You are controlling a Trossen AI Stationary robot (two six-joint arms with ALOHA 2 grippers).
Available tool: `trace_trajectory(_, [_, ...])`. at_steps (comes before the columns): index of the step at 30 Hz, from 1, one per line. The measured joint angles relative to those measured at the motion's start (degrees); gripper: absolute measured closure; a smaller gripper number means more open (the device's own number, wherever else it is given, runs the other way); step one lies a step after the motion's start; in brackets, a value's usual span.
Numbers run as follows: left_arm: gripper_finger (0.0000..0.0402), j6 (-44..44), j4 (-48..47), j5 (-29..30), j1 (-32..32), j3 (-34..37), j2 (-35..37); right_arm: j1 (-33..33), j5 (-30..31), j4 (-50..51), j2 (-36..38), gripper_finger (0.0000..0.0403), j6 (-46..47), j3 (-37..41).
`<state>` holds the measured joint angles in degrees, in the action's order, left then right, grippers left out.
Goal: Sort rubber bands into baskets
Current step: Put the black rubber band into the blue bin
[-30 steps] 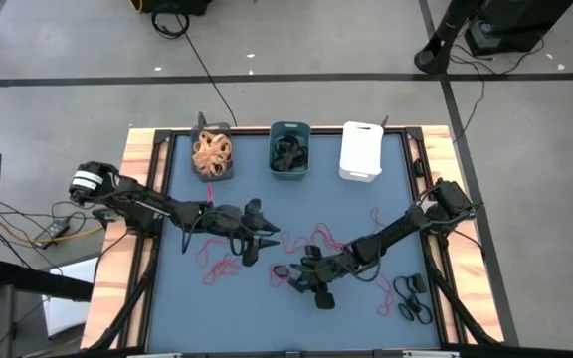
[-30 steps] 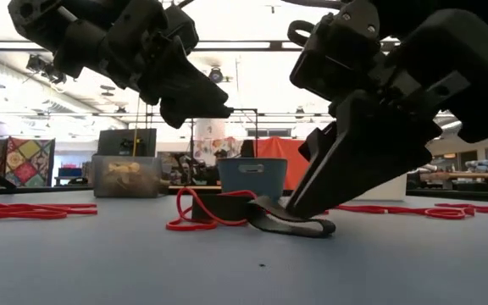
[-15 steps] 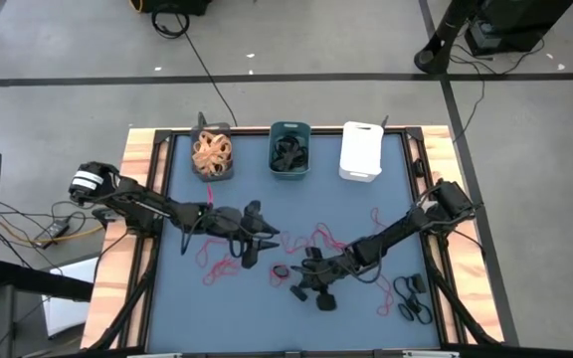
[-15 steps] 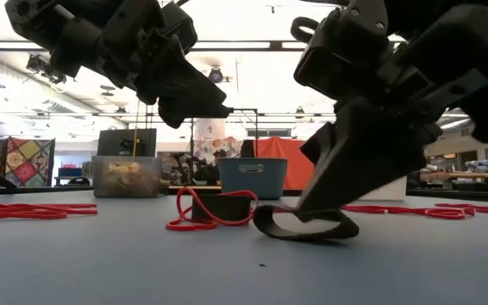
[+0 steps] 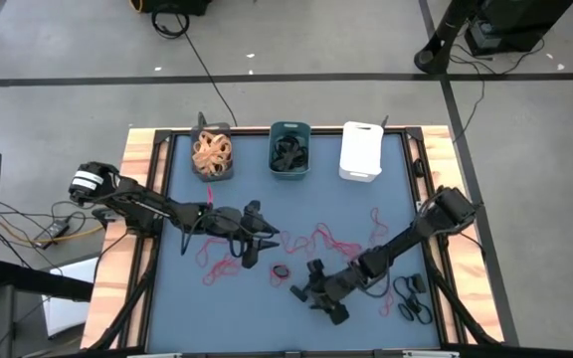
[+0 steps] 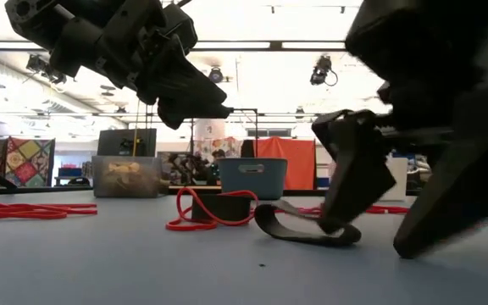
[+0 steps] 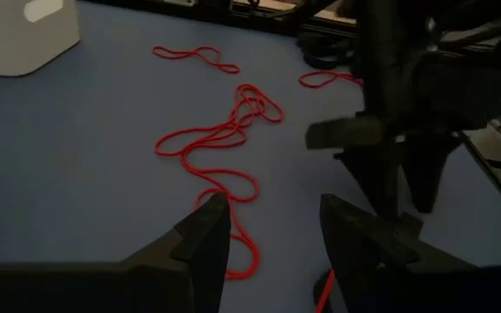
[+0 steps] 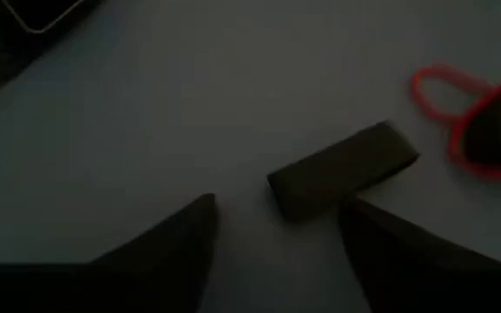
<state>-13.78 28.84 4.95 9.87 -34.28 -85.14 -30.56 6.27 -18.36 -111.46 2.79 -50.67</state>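
The right tool is down low on the blue worktop, well in front of the teal-blue rectangular plastic basket, and its fingers stand spread with nothing between them. Just ahead of those fingers lies a wide, flat black rubber band, flopped on the worktop and free of any grip; in the low view the same band curls on the surface right by one dark finger, whether touching it I cannot tell. Beside it sits a thin red rubber band looped around a small dark band.

The left tool hangs above the worktop, also in front of the teal-blue basket but nearer to it than the right one, fingers parted and empty. A long red rubber loop trails across the worktop beyond its fingertips.

To one side of the teal-blue basket, the dark grey plastic basket holds a heap of tan bands; on the other side stands the white plastic basket. The teal-blue one holds black bands. More black bands lie near the worktop's right front corner.
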Motion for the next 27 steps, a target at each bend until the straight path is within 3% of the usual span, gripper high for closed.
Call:
trace_trajectory(4, [0.0220, 0.0, 0.0, 1.5, 0.0, 0.0, 0.0, -1.0, 4.4, -2.3, -0.8, 0.0100, -2.7, -0.1])
trace_trajectory(7, [0.0220, 0.0, 0.0, 2.0, 0.0, 0.0, 0.0, -0.7, 5.1, -2.9, -0.9, 0.0107, -2.9, 0.0])
trace_trajectory(12, [0.0220, 0.0, 0.0, 2.1, 0.0, 0.0, 0.0, 1.0, 4.8, -2.4, -0.9, 0.0183, -1.8, 0.0])
trace_trajectory(20, [0.0220, 0.0, 0.1, 2.1, 0.0, 0.0, 0.0, 3.1, 1.2, -2.6, -0.9, 0.0382, 1.3, 0.0])
trace_trajectory(27, [0.0220, 3.8, 0.1, -1.8, 2.0, 0.0, 0.0, 3.3, 5.3, -2.0, 2.4, 0.0394, 2.6, 0.0])
